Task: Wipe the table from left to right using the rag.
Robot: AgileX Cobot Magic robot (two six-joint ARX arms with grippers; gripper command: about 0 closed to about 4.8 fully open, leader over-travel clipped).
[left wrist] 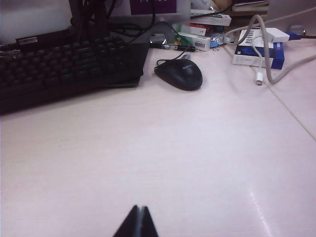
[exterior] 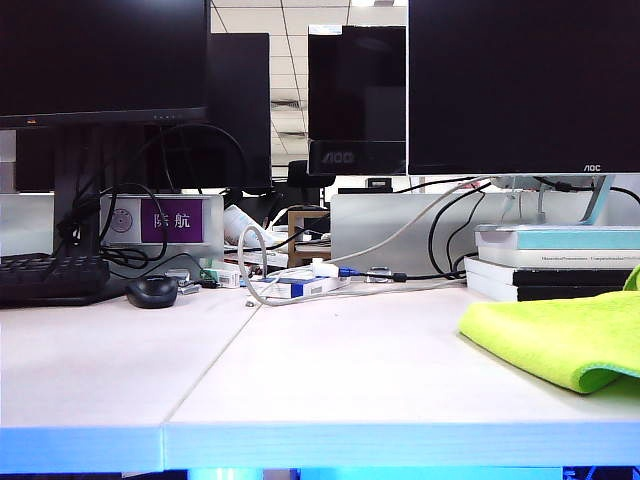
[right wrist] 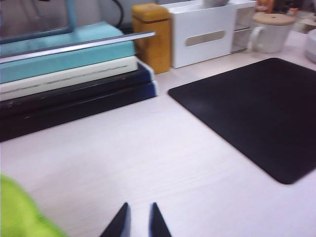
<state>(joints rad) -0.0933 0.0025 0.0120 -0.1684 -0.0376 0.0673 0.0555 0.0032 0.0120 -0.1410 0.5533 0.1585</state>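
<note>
One rag (exterior: pixel 560 340), lime green, lies loose at the right edge of the exterior frame on the table (exterior: pixel 330 380); that end position suggests the left-to-right wipe is done or nearly so; no arm shows in that view. Right gripper (right wrist: pixel 138 219), bottom centre of its wrist frame, jaws slightly apart, empty, rag corner (right wrist: pixel 19 212) just beside it; left gripper (left wrist: pixel 137 223) closed tight, empty, over bare table near the mouse (left wrist: pixel 180 74) and keyboard (left wrist: pixel 59 66).

From my station I see an office: dark monitors (exterior: pixel 100 60) ranged along the back, one marked AOC (exterior: pixel 525 85). Between them shows a ceiling of white tiles (exterior: pixel 290 90) with a lit panel. A grey partition (exterior: pixel 400 225) stands behind a stack of books (exterior: pixel 555 262).
</note>
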